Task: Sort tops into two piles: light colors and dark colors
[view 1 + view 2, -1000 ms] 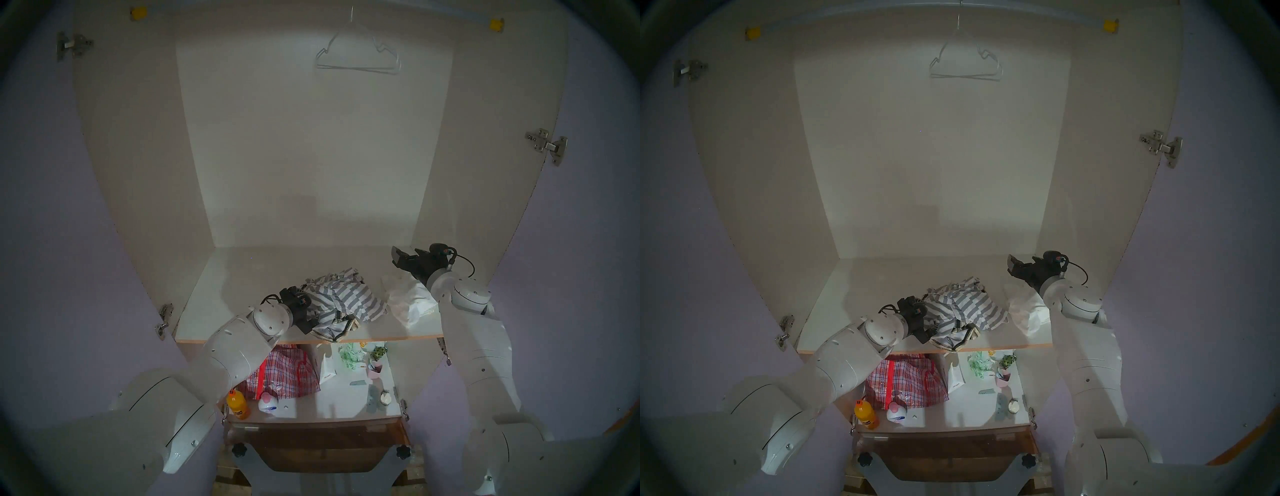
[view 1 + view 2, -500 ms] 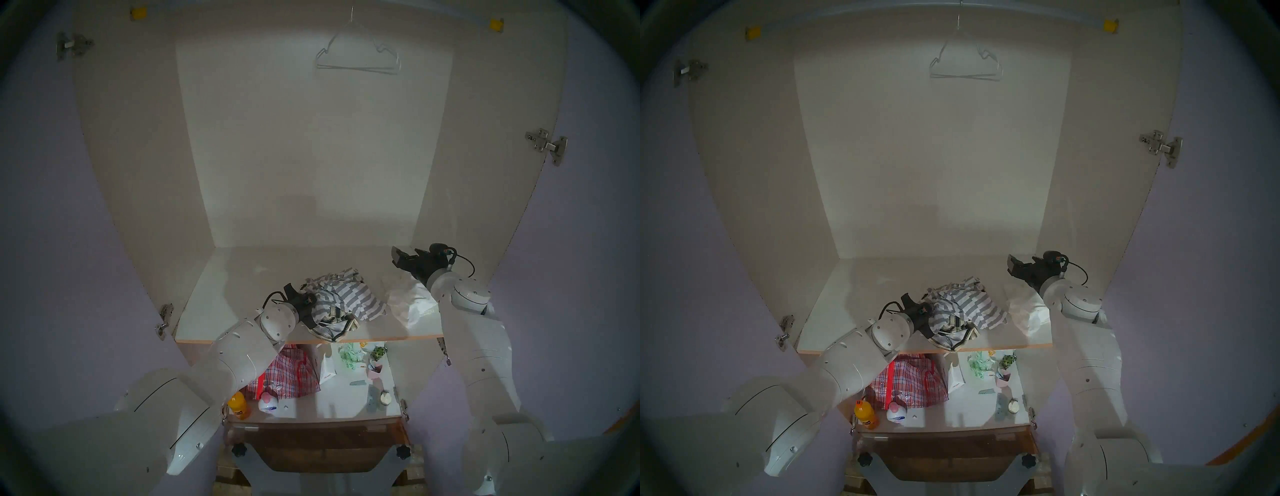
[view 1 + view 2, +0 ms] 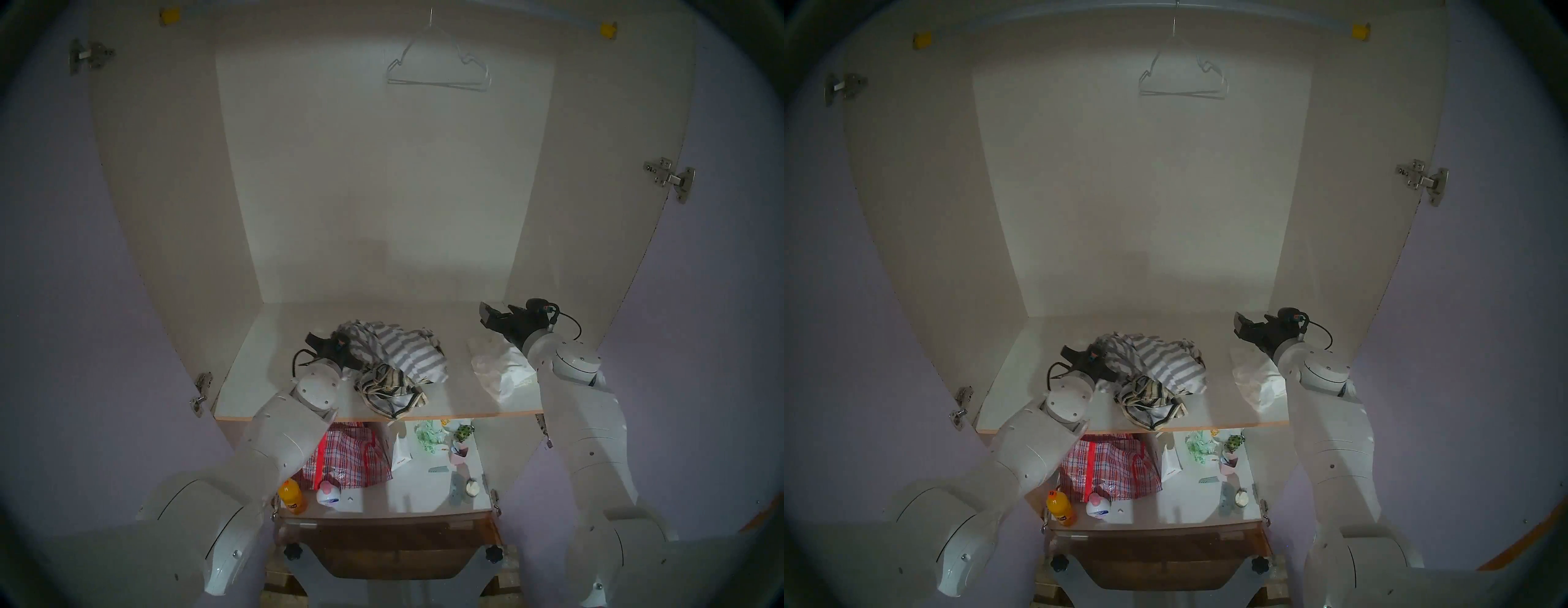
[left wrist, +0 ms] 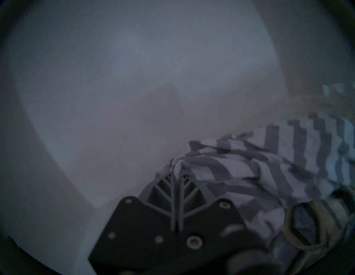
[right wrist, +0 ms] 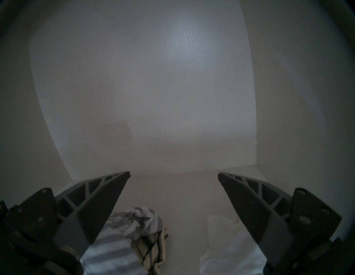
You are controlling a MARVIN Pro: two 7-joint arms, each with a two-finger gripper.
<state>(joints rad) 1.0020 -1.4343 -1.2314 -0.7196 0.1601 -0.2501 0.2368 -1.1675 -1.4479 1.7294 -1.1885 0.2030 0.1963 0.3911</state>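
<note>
Fingers (image 4: 173,184) of the left gripper were pinched on the grey-striped top (image 3: 407,350), lifting it mid-shelf (image 3: 466,403) beside the black-striped top (image 3: 390,388). Right fingers (image 5: 107,194) hung spread above the white top (image 3: 500,369) at the right. Likely the dark pile was being gathered; next, setting it down apart from white.

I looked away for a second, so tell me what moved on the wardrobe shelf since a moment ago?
The left gripper, shut on the grey-striped top, swung back and to the left, dragging that top over the shelf. This bared more of the beige black-striped top at the front edge. The right gripper stayed open above the white top, which did not move.
</note>
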